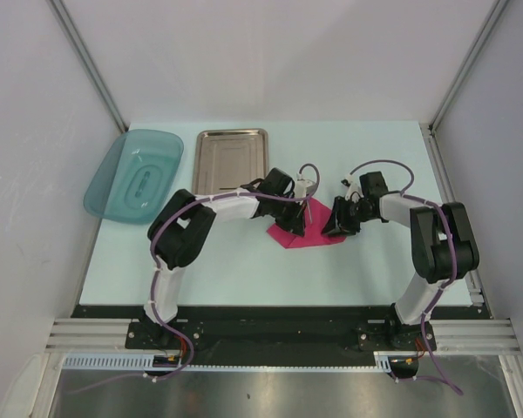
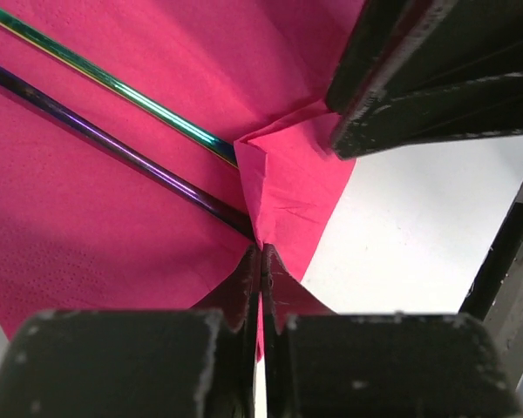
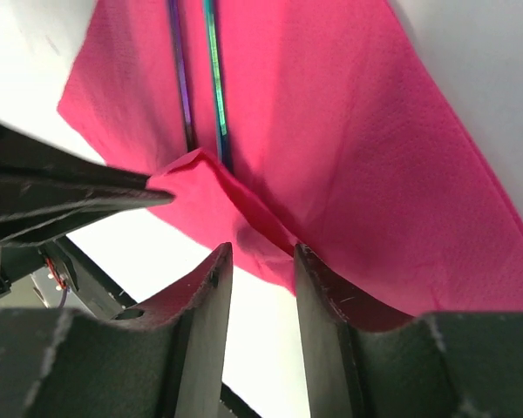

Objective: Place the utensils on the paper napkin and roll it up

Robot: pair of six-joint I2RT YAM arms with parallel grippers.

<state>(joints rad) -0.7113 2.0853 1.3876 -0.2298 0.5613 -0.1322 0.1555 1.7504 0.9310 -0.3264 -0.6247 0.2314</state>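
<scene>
The magenta paper napkin (image 1: 309, 231) lies on the table between my two grippers, with its near corner folded up over the utensil ends. On it lie side by side the fork's purple handle (image 2: 113, 144) and the spoon's teal-green handle (image 2: 113, 83); both also show in the right wrist view, fork (image 3: 183, 78) and spoon (image 3: 213, 78). Their heads are out of view. My left gripper (image 2: 261, 252) is shut on the folded napkin corner (image 2: 283, 187). My right gripper (image 3: 261, 251) is open, with the napkin's raised fold (image 3: 244, 218) just in front of its jaws. In the top view the left gripper (image 1: 295, 222) and right gripper (image 1: 336, 225) flank the napkin.
A rectangular steel tray (image 1: 232, 161) lies at the back, left of the napkin. A teal translucent dish (image 1: 134, 176) sits at the far left, partly over the table edge. White walls close in the sides and back.
</scene>
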